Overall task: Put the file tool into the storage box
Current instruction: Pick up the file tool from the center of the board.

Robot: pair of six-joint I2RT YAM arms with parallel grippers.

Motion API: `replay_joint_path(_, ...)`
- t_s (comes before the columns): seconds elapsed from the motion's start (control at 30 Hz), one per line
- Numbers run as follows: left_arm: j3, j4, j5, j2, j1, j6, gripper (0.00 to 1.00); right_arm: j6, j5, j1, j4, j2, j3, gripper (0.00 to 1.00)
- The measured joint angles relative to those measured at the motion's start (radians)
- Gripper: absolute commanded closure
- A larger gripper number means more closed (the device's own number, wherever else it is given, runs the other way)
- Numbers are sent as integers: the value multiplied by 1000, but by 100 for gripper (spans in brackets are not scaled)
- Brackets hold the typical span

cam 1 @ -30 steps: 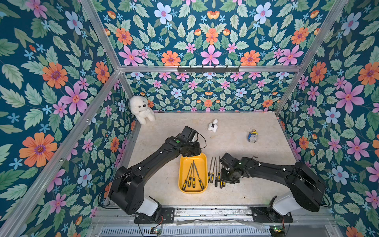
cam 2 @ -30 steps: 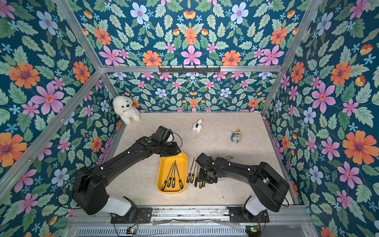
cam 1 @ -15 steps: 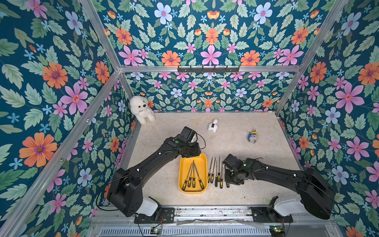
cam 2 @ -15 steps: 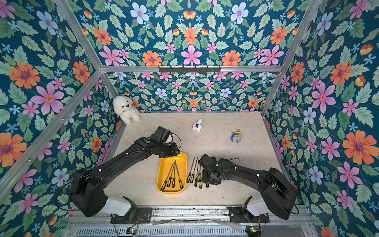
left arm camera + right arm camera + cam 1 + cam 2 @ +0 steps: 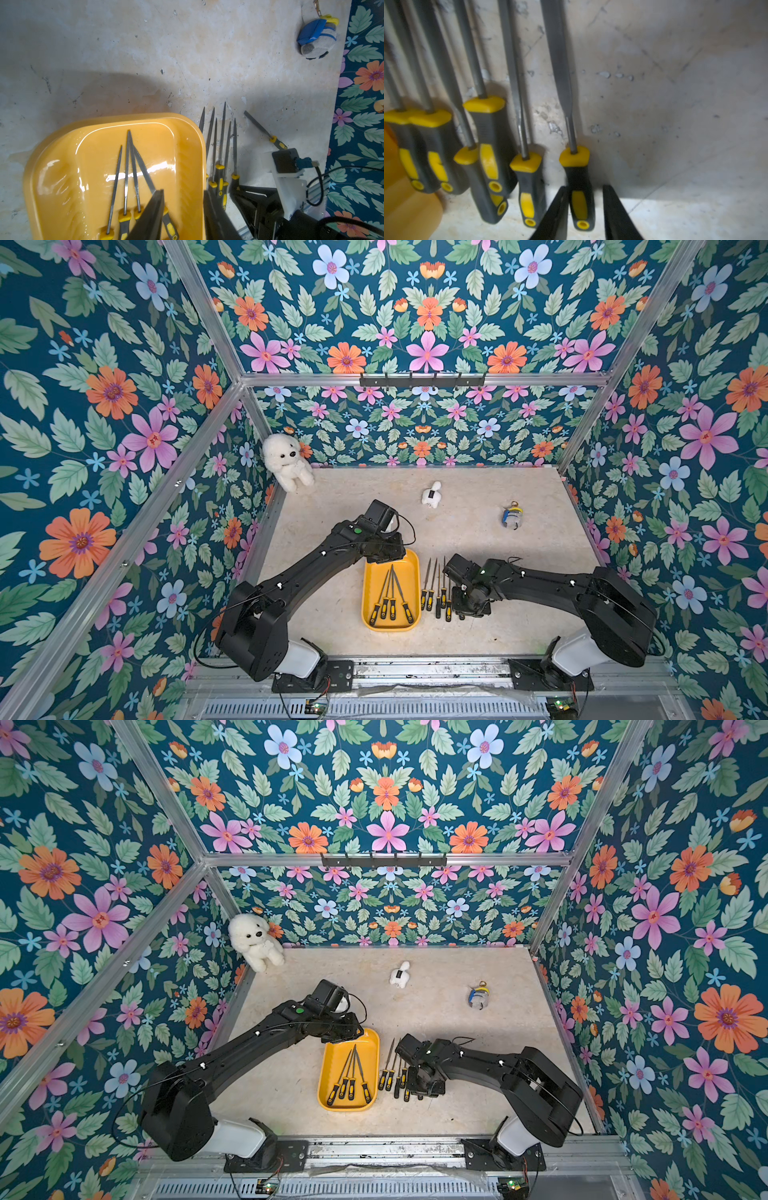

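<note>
Storage box (image 5: 410, 570) holds four files (image 5: 390, 598); more files (image 5: 437, 594) lie just beside.

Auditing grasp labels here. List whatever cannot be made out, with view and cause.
Left tool grip on storage box rim: top views, arm covers it; left wrist view, contact unclear.
Right tool fingertips: top views, arm hides them.
Loose files: tips cut off by frame edge, right wrist view.

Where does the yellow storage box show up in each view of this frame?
Top view: the storage box, low centre of the picture.
Top view: same spot.
Left wrist: large and close, filling much of the picture.
Right wrist: only a blurred yellow edge beside the row of loose files.
Shared landmark: that file row, in all four views.
</note>
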Motion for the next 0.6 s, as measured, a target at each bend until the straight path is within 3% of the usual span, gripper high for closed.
replay_joint_path(0.23, -4, 0, 3, -14, 8, -1, 62, -32, 23, 3, -40, 18, 25, 94)
replay_joint_path(0.47, 6, 27, 43, -27, 12, -26, 61, -69, 58, 18, -51, -134, -6, 95)
replay_joint_path(0.6, -23, 114, 118, -36, 8, -93, 55, -92, 57, 71, -21, -259, -8, 94)
